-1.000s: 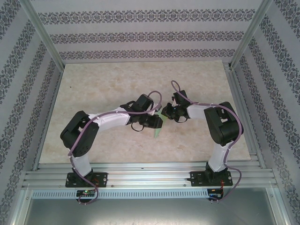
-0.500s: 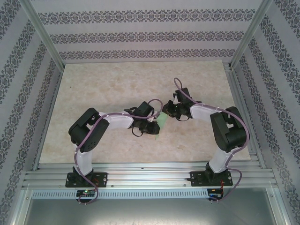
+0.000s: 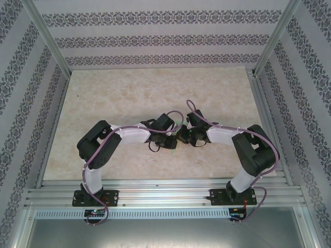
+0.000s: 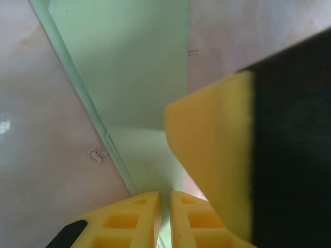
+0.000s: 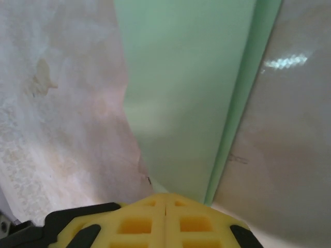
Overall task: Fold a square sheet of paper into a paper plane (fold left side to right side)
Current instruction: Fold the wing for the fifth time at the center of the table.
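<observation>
Patterned wallpaper walls (image 3: 155, 41) (aluminium-framed) surround a beige marbled tabletop (image 3: 114, 93).

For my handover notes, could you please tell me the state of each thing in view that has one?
paper plane, folded narrow, layered along one edge.
left tool, slightly open over the paper plane.
right tool, shut, tips at the paper plane's end; a grip is unclear.

The right gripper (image 5: 165, 197) is seen at 6 o'clock with jaws pressed together. The paper plane (image 5: 186, 93) is laid on the table (image 5: 62, 103), extending toward 12 o'clock.
</observation>
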{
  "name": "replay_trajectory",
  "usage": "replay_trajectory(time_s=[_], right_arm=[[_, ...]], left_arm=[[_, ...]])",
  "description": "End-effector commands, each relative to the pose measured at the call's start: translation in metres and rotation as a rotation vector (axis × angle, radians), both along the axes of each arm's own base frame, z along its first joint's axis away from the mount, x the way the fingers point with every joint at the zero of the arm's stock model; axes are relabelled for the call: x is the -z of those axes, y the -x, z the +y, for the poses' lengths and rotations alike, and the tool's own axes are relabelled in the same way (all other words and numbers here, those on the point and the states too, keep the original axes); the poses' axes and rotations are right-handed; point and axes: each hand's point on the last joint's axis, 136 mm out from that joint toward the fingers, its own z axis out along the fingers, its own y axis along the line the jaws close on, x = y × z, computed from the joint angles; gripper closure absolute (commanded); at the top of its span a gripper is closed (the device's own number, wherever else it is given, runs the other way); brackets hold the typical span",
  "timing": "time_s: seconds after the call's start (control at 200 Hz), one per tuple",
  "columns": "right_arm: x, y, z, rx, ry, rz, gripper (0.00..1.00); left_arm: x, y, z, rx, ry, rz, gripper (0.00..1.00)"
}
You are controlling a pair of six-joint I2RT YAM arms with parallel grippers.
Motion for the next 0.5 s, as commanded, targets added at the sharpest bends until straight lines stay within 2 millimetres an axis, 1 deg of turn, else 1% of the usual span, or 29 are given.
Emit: replay_trajectory(time_s=[0.0,0.12,0.235,0.495], right_arm=[[0.009,-0.003,0.001,0.033,0.006,0.014,0.95],[0.02,-0.003,-0.005,0.031,0.051,0.016,0.95],[0.021,-0.012,-0.011,0.009,0.091,-0.041,0.95],[0.01,-0.04,-0.016,-0.013,0.096,-0.151,0.94]], left_arm=[[0.036,0.024,0.021,0.037,-0.165,0.039,0.84],[0.04,0.026,0.024,0.038,-0.187,0.04,0.85],[0.044,0.031,0.026,0.055,-0.21,0.038,0.85],[0.052,0.037,0.031,0.083,-0.254,0.041,0.85]])
